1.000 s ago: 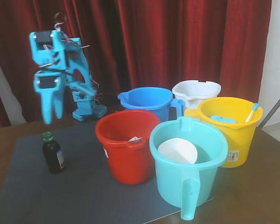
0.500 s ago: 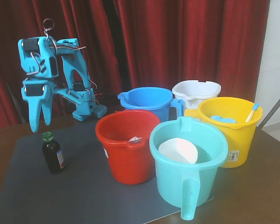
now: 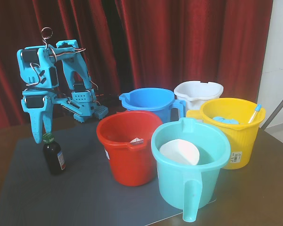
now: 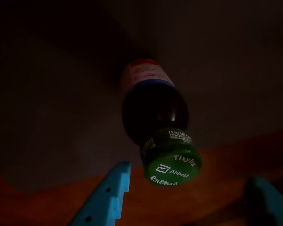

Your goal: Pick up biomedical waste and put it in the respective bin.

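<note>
- Nearest to you in the fixed view is the teal bucket [image 3: 190, 160], at the front right corner of the grey mat [image 3: 52, 197]. A white bowl-shaped thing sits inside it.
- Just behind it stands the red bucket [image 3: 129, 146], near the middle of the mat.
- The little brown bottle [image 3: 53, 154] stands up straight near the left edge of the mat, well apart from the buckets. Its green cap [image 4: 171, 158] points up, so its long side runs top to bottom.
- Your gripper [image 3: 42, 136] hangs right over the bottle, tips pointing down at about cap height. In the wrist view the cap sits between the two blue fingers [image 4: 106, 197], a bit closer to the left one.
- The fingers are spread wide and hold nothing. Neither one looks to be touching the cap.
- I think you need to go straight down next, until the fingers are on both sides of the bottle, and then squeeze. The bottle is tall and thin, so a bump could tip it.
- Farther back, past the red bucket, is the blue bucket [image 3: 148, 103] where the bottle should go. It looks empty from here.
- A yellow bucket [image 3: 231, 129] and a white bucket [image 3: 198, 92] stand to the right of it, off the mat.
</note>
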Robot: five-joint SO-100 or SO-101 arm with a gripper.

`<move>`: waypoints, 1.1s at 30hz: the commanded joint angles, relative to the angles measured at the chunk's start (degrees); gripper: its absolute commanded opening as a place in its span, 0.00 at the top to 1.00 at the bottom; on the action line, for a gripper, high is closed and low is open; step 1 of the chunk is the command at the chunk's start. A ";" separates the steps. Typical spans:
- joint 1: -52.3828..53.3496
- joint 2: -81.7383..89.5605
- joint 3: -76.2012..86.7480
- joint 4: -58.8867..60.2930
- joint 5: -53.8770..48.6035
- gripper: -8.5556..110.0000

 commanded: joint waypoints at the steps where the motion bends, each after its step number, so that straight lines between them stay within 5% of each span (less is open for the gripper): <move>1: -0.70 0.09 -0.88 -0.79 -0.53 0.72; 30: -0.70 -4.04 -0.18 -2.90 0.26 0.73; 33: -0.70 -4.04 -0.26 -3.43 0.26 0.82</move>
